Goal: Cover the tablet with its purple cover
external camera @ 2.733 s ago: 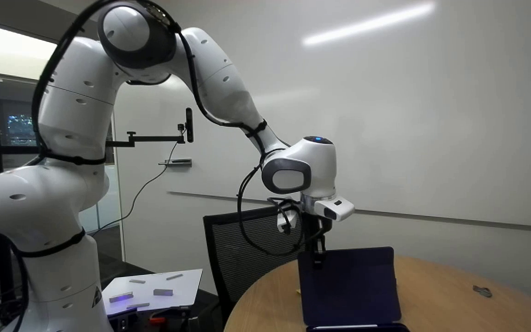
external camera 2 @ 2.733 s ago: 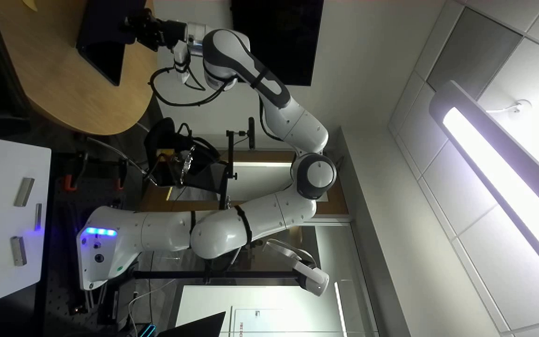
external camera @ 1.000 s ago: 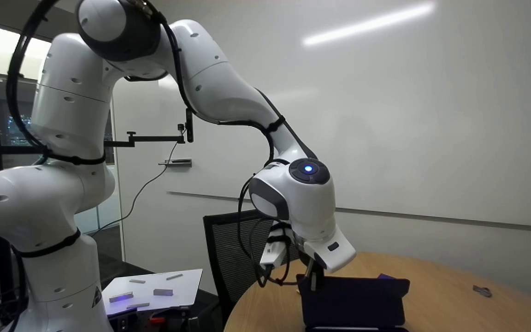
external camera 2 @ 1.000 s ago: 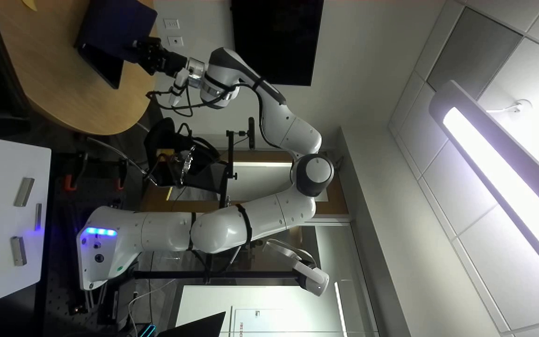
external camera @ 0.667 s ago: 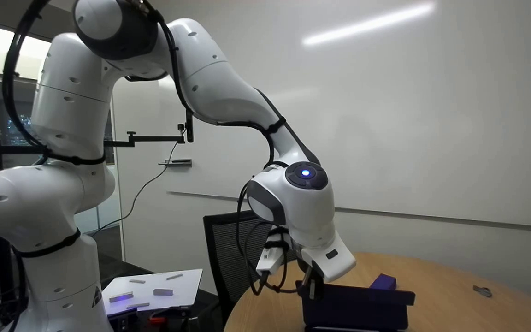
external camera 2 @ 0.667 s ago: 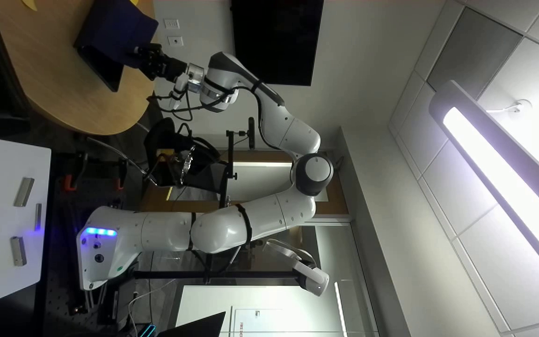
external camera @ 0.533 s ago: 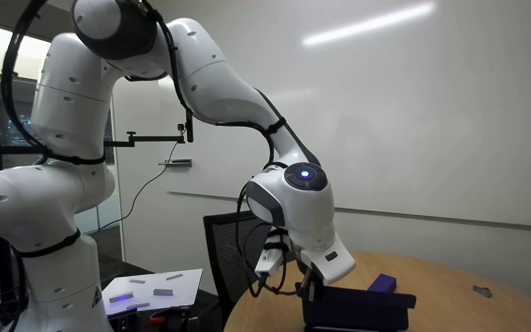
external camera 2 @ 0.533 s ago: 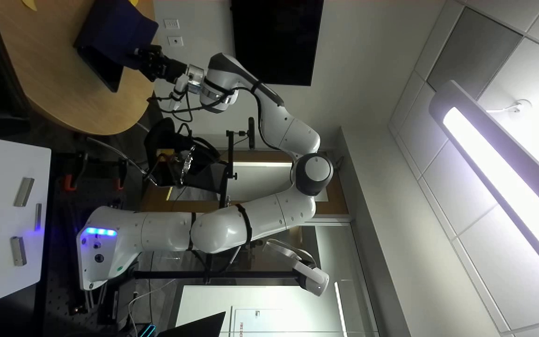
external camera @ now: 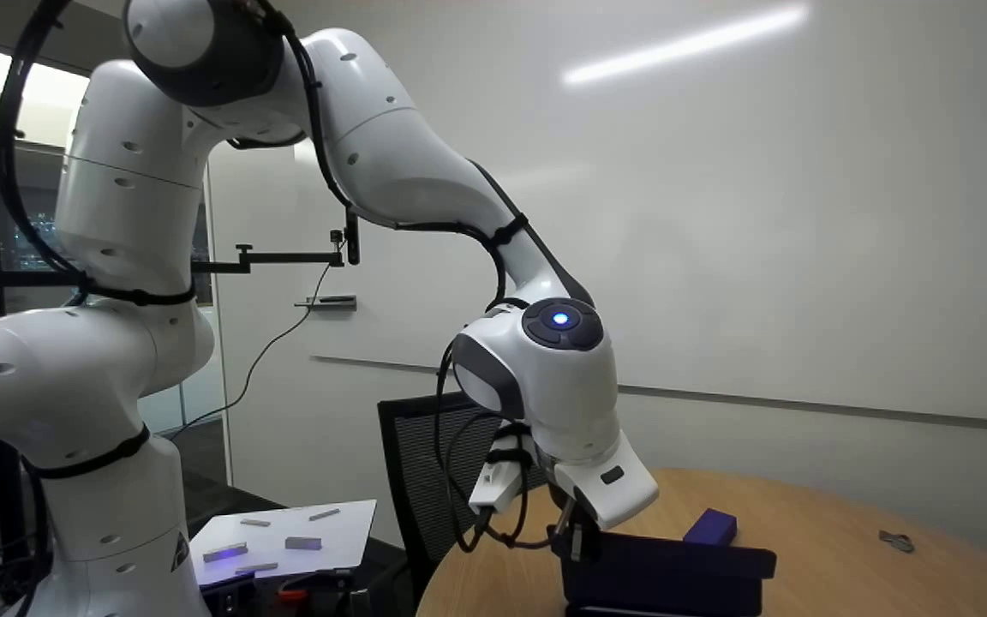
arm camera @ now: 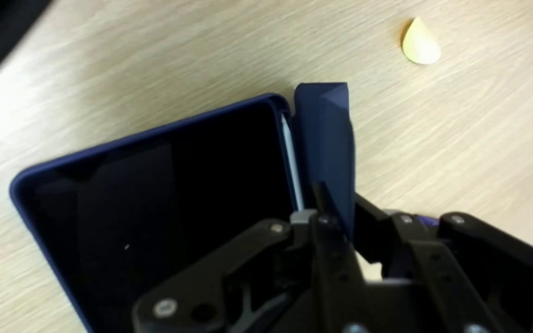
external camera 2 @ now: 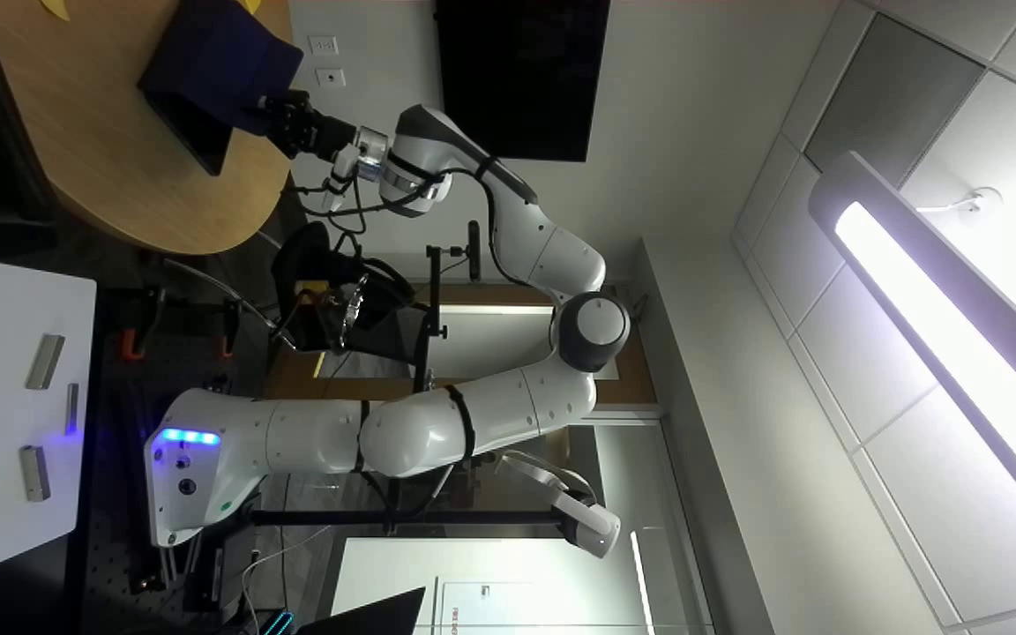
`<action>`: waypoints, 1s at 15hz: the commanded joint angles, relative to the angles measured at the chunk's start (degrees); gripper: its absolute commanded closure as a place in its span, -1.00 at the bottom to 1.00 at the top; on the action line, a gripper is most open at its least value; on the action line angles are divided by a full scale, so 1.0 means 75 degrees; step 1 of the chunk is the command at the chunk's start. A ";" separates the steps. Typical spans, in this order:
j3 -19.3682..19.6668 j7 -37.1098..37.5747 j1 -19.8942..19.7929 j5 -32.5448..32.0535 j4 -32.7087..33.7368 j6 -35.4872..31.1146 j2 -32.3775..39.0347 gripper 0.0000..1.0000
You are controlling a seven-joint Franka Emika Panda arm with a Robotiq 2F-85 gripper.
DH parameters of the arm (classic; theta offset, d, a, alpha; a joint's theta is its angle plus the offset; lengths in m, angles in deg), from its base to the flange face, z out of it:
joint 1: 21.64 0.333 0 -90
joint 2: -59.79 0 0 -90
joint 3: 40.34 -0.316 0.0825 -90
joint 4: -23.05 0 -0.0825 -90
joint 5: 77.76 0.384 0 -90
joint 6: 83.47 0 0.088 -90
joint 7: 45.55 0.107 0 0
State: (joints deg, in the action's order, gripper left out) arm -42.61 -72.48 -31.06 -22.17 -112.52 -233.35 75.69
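While the purple cover (external camera 2: 219,69) stands raised: tablet (arm camera: 164,199) lies flat on the table (external camera: 819,531), its face bare.
Gripper (arm camera: 341,198): at the cover's raised part, near a corner; fingers (arm camera: 329,240) look pinched on it, one to each face.
Pen (arm camera: 293,159): pale, along the tablet's edge, between tablet and cover; likely the hinge side.
Cover from fingers: between them, foreshortened to a narrow strip in the wrist view, its length running roughly with the pen.
Tablet from fingers: off to the left in the wrist view; coming swing, I judge, goes that way and down, pivoting on the pen side.
Upper band (external camera: 708,559): bent against the rest of the panel; may buckle if pressed too soon.
Covering: partway, by judgement; laying flat and letting go to come.
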 commanded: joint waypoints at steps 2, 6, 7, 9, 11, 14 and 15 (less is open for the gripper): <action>-0.0038 -0.0473 -0.0273 0.0679 -0.0412 0.0062 -0.0449 0.96; -0.0036 -0.1490 -0.0670 0.1693 -0.0565 0.0353 -0.0500 0.96; -0.0025 -0.1728 -0.0752 0.1923 -0.0583 0.0417 -0.0464 0.96; 0.0009 -0.2125 -0.0906 0.2244 -0.0650 0.0606 -0.0425 0.96; 0.0450 -0.2348 -0.0607 0.2428 -0.0679 0.0842 -0.0359 0.96; 0.0715 -0.2466 -0.0515 0.2430 -0.0710 0.1099 -0.0315 0.96; 0.0779 -0.2424 -0.0481 0.2396 -0.0724 0.1145 -0.0317 0.96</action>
State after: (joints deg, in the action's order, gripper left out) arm -38.70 -89.42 -36.12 -5.50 -116.68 -226.62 74.65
